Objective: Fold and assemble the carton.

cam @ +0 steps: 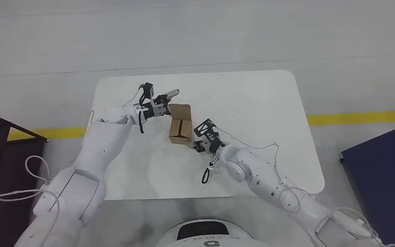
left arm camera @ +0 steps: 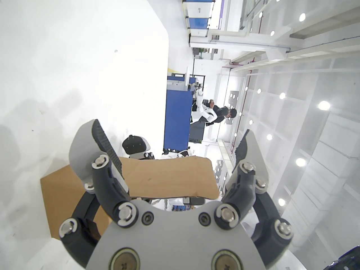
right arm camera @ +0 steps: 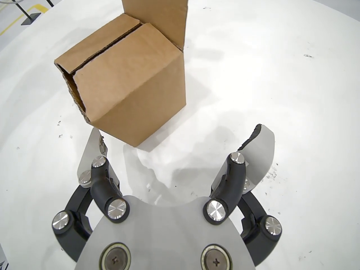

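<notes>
One carton (cam: 179,123) sitting on one table (cam: 265,111). Two grippers hanging by it: left gripper (cam: 168,102), right gripper (cam: 201,139). Three flaps showing on carton: two folded flaps (right arm camera: 112,54) lying flat, one upright flap (right arm camera: 154,4) standing. One yellow line (cam: 352,117) running across floor.

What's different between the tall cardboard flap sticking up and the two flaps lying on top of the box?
The tall flap stands upright from one edge of the carton; the folded flaps lie flat across its top. The tall flap sits between the left gripper's open fingers; the folded flaps have no gripper on them. All are plain brown cardboard.
</notes>
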Action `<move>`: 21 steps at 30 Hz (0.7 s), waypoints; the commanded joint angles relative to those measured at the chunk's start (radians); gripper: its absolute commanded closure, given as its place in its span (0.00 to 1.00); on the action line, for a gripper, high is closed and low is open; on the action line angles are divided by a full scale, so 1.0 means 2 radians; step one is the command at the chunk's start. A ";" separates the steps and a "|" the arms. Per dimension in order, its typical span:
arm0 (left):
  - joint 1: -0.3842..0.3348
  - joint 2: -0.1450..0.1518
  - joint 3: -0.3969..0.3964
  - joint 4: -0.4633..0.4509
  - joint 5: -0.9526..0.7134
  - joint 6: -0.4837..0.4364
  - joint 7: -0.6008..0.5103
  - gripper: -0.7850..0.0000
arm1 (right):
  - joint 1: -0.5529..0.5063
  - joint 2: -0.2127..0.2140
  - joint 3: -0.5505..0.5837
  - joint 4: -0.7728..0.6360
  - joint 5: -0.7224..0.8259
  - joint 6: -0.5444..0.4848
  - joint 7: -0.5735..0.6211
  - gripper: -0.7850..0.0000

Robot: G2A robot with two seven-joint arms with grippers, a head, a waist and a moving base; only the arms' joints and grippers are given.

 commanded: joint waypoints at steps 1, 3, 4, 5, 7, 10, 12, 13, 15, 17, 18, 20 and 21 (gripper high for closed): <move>-0.004 -0.001 0.001 0.012 0.002 0.003 -0.019 0.00 | -0.005 0.002 0.011 0.000 0.009 -0.011 -0.004 0.00; -0.006 -0.001 -0.002 0.027 -0.003 0.001 -0.038 0.00 | -0.011 0.005 0.022 -0.002 0.008 -0.015 -0.008 0.00; -0.007 0.000 -0.004 0.034 -0.002 -0.003 -0.046 0.00 | -0.015 0.006 0.028 -0.003 0.007 -0.015 -0.010 0.00; -0.009 0.001 -0.005 0.040 -0.001 -0.008 -0.053 0.00 | -0.019 0.007 0.034 -0.004 0.004 -0.013 -0.011 0.00; -0.009 0.003 -0.011 0.045 -0.007 -0.015 -0.074 0.00 | -0.026 0.010 0.044 -0.006 -0.004 -0.006 -0.011 0.00; -0.008 0.006 -0.016 0.046 -0.009 -0.023 -0.110 0.00 | -0.032 0.012 0.055 -0.008 -0.016 0.007 -0.006 0.00; -0.005 0.008 -0.019 0.043 -0.012 -0.027 -0.131 0.00 | -0.034 0.012 0.061 -0.009 -0.017 0.012 -0.004 0.00; -0.003 0.008 -0.021 0.040 -0.015 -0.028 -0.139 0.00 | -0.035 0.012 0.064 -0.009 -0.017 0.014 -0.004 0.00; 0.003 0.010 -0.024 0.032 -0.019 -0.022 -0.145 0.00 | -0.035 0.011 0.068 -0.010 -0.019 0.018 -0.004 0.00; 0.009 0.013 -0.030 0.031 -0.024 -0.022 -0.145 0.00 | -0.037 0.011 0.073 -0.012 -0.020 0.020 -0.006 0.00; 0.013 0.014 -0.034 0.030 -0.031 -0.019 -0.147 0.00 | -0.038 0.011 0.076 -0.013 -0.022 0.022 -0.007 0.00; 0.021 0.016 -0.039 0.026 -0.036 -0.019 -0.148 0.00 | -0.042 0.011 0.081 -0.016 -0.026 0.024 -0.007 0.00; 0.025 0.018 -0.042 0.022 -0.038 -0.019 -0.148 0.00 | -0.044 0.012 0.084 -0.017 -0.027 0.025 -0.007 0.00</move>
